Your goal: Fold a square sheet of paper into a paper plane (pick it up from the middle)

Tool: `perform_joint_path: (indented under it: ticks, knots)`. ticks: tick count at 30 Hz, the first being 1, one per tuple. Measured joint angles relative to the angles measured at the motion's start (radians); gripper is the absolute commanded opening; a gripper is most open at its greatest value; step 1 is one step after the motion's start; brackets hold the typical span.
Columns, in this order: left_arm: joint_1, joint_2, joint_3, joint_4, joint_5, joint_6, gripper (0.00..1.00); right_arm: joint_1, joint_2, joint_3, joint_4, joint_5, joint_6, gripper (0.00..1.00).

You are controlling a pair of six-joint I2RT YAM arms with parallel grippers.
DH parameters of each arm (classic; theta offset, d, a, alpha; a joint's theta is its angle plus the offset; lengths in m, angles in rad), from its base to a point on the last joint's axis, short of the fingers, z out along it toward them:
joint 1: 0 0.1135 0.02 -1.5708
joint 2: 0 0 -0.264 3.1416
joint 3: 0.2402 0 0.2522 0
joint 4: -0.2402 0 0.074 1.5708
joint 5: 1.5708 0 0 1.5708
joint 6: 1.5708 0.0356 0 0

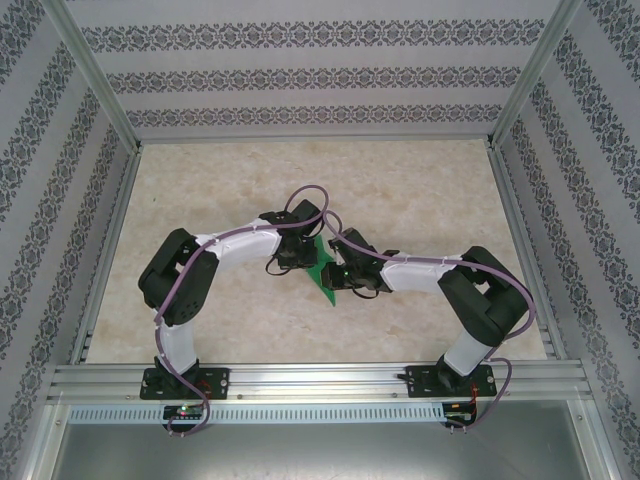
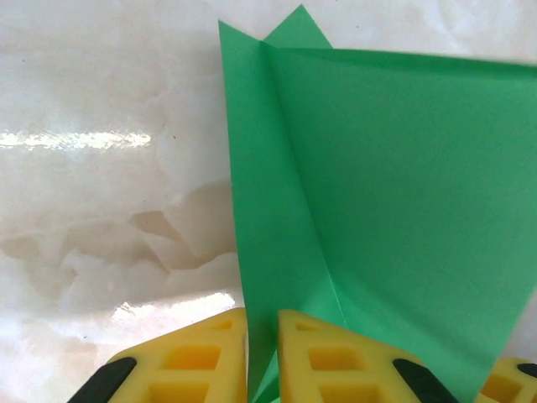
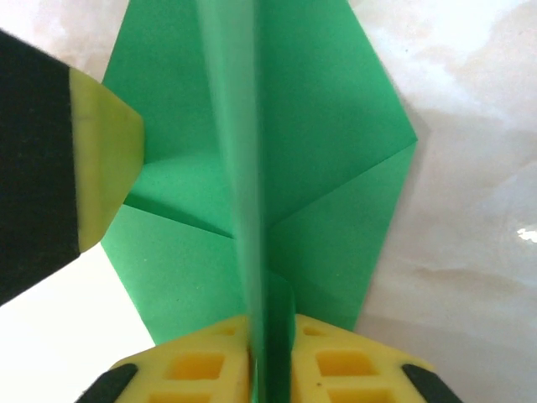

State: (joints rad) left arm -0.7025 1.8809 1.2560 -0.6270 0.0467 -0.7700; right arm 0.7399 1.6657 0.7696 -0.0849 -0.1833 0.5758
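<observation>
At the left, the left end effector (image 2: 263,336) is closed to a narrow slit around the lower edge of the green paper (image 2: 377,185), a layer of which is pinched between its yellow pads. We see the paper held up off the marble-patterned desk (image 1: 420,200), in the middle of the workspace where the two arms meet.

The paper is no longer a flat square. It carries a long centre crease, and slanting folds run off to either side, so we judge the folding to be well under way. The shape is broad and loose rather than a narrow dart, so the wings and the final sharpening of the creases appear to be left.

At the right, the right end effector (image 3: 270,340) is pressed together on the upright centre fold, gripping it from above.

From above, the wrists cover most of the paper, so we cannot count its layers or see its nose. A black-and-yellow finger (image 3: 101,159) at the left edge of the right wrist view, probably the other arm's, is cut off.
</observation>
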Motion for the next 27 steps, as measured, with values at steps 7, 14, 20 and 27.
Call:
perform_joint_path:
  ticks: [7, 14, 20, 27]
  knots:
    - [0.002, -0.091, -0.043, 0.037, 0.008, -0.014, 0.32, 0.002, -0.002, 0.029, -0.04, 0.027, -0.007, 0.01]
    - [0.057, -0.325, -0.175, 0.117, 0.004, -0.067, 0.37, 0.006, -0.043, 0.14, -0.241, 0.204, -0.01, 0.03]
    - [0.151, -0.462, -0.283, 0.162, -0.023, -0.104, 0.38, 0.004, 0.016, 0.315, -0.403, 0.334, -0.015, 0.05]
    - [0.186, -0.506, -0.359, 0.174, -0.024, -0.121, 0.38, 0.004, 0.175, 0.422, -0.485, 0.347, -0.022, 0.09]
